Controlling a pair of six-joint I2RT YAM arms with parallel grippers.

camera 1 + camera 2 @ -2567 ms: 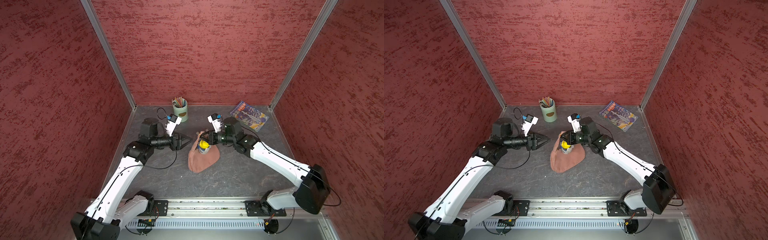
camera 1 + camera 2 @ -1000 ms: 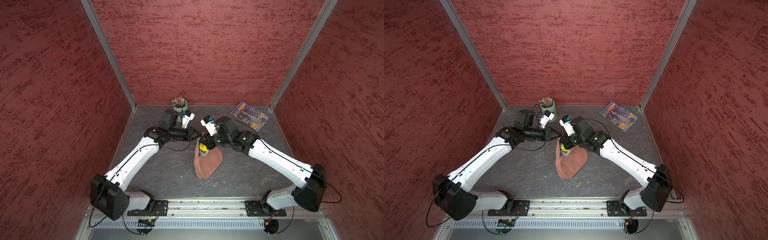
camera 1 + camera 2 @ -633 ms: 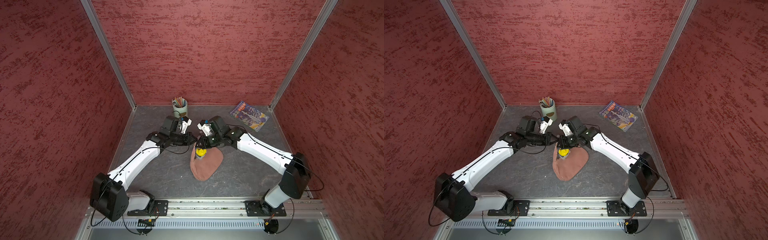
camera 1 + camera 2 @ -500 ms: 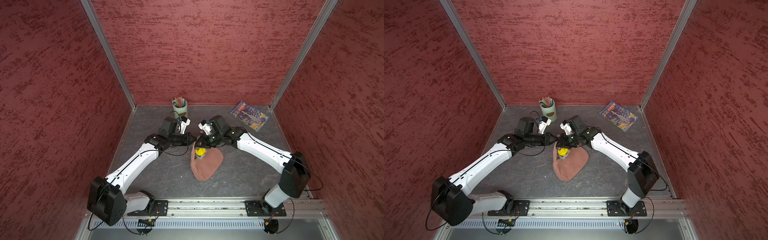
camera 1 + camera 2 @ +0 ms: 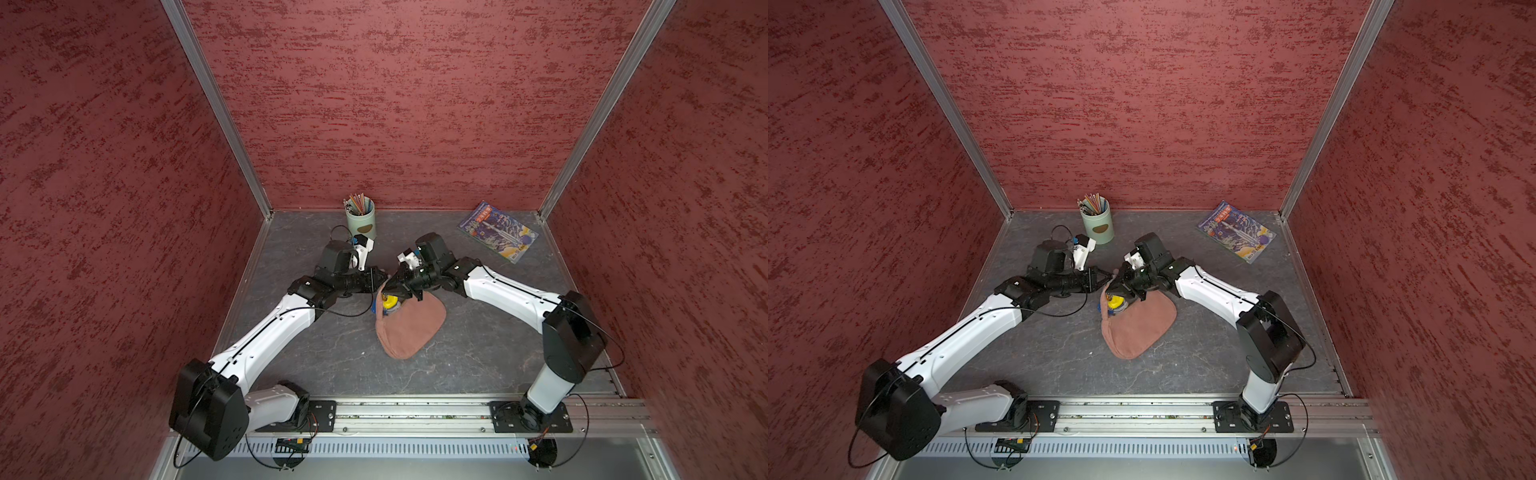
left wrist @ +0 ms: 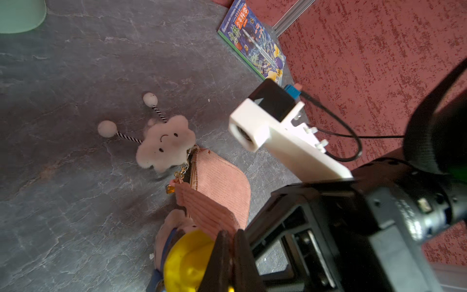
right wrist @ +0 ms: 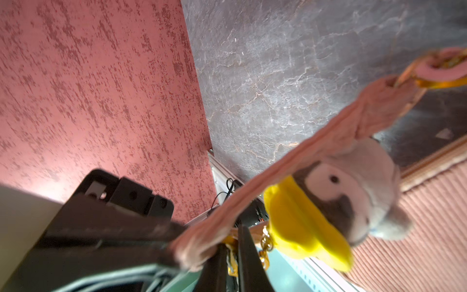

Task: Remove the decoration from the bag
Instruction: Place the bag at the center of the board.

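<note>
Where the pale green cylindrical cup stands at the back of the dark grey, stone-veined tabletop, it holds a bunch of coloured pencils standing on end. The dusty-pink crescent shoulder bag of ribbed, suede-like fabric lies flat near the middle. Its gold-toothed zip edge shows in the left wrist view, but what is inside cannot be seen. On the end nearer the grippers sits a soft plush toy in grey, blue and bright yellow. It lies under the thin ribbed pink strap, which is pulled taut.

The small white fluffy cloud-shaped charm lies face up on the tabletop, touching the bag's end. Its two striped legs with round ball tips spread away from the bag, and its fine gold chain runs to the bag's corner. In both top views the grippers hide it.

The left gripper is clenched on the strap. The right gripper, close beside it, is closed too, with a gold metal fitting between its fingers. Whether it pinches that fitting or the strap I cannot tell. A glossy, flat blue picture book lies near the back right corner.
</note>
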